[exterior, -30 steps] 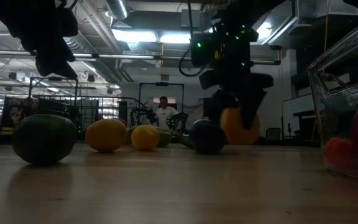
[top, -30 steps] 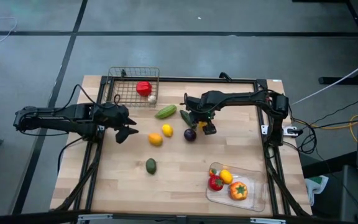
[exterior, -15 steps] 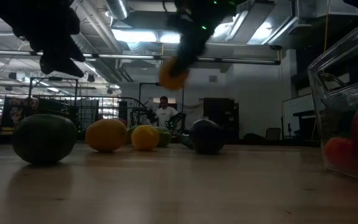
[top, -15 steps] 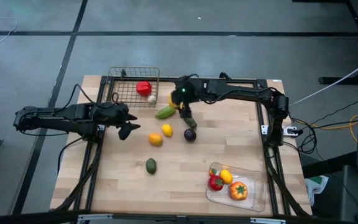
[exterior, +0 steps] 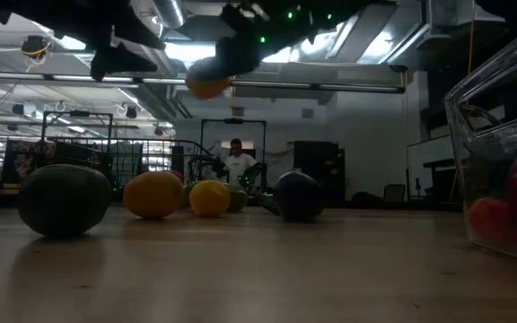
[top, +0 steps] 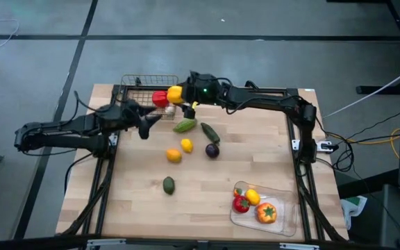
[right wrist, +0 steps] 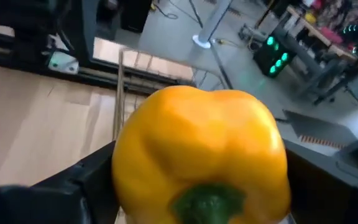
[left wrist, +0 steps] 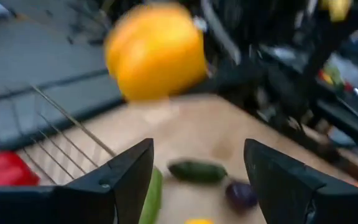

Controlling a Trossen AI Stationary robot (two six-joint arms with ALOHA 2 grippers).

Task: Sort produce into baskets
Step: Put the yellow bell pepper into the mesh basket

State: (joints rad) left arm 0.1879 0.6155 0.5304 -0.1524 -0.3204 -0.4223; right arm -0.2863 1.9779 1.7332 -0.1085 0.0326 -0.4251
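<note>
My right gripper holds a yellow bell pepper in the air over the right rim of the dark wire basket, which has a red piece inside. Open and with nothing between its fingers, my left gripper hovers just near of the basket, facing the pepper. On the wood lie a green cucumber, a dark green piece, a lemon, an orange, a purple piece and an avocado. My right gripper pinches the pepper's two opposite sides between its fingers. The stem end faces back toward the wrist. The fingers reach in nearly level from the table's right side. The pepper is lifted clear, high above the table.
A clear plastic tray at the near right holds a yellow, a red and an orange piece. The black frame rail runs along the far edge. In the low view a person stands in the room far behind the table.
My right gripper has lifted the yellow pepper off the table beside the purple piece and carried it up and toward the far left, to the wire basket, tipping from pointing down to nearly level. My left gripper has risen, tipped up and moved toward the far edge.
</note>
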